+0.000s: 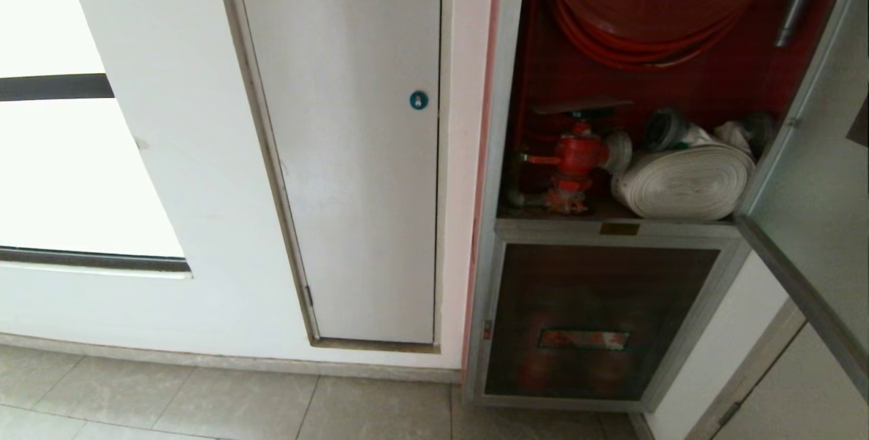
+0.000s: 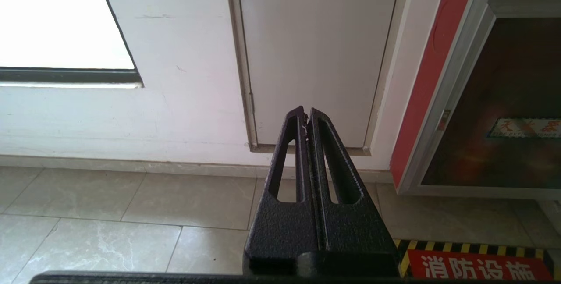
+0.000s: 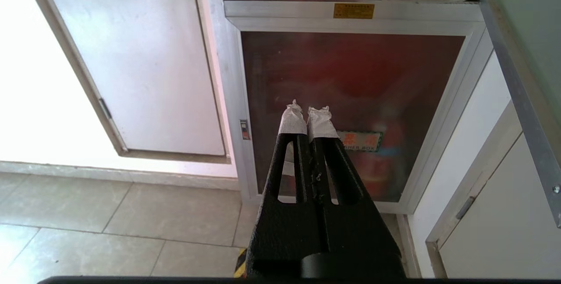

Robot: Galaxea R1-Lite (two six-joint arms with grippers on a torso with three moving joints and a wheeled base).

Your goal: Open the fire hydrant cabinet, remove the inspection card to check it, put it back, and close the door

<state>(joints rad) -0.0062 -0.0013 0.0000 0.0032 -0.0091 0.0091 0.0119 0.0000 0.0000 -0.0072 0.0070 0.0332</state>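
While the door [image 1: 815, 155] stood swung out to the right, the fire hydrant cabinet [image 1: 502, 87] lay open, red valve [image 1: 574, 161] beside white rolled hose [image 1: 686, 182]. Left pincer [image 2: 305, 115] and right pincer [image 3: 307, 115] hung low before the wall, both pressed together, empty.

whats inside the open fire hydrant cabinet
Inside the silver-framed, red-lined fire hydrant cabinet: a coiled red hose reel above, a red valve and a rolled white hose on the shelf. No inspection card shows; the space behind the hose is hidden.
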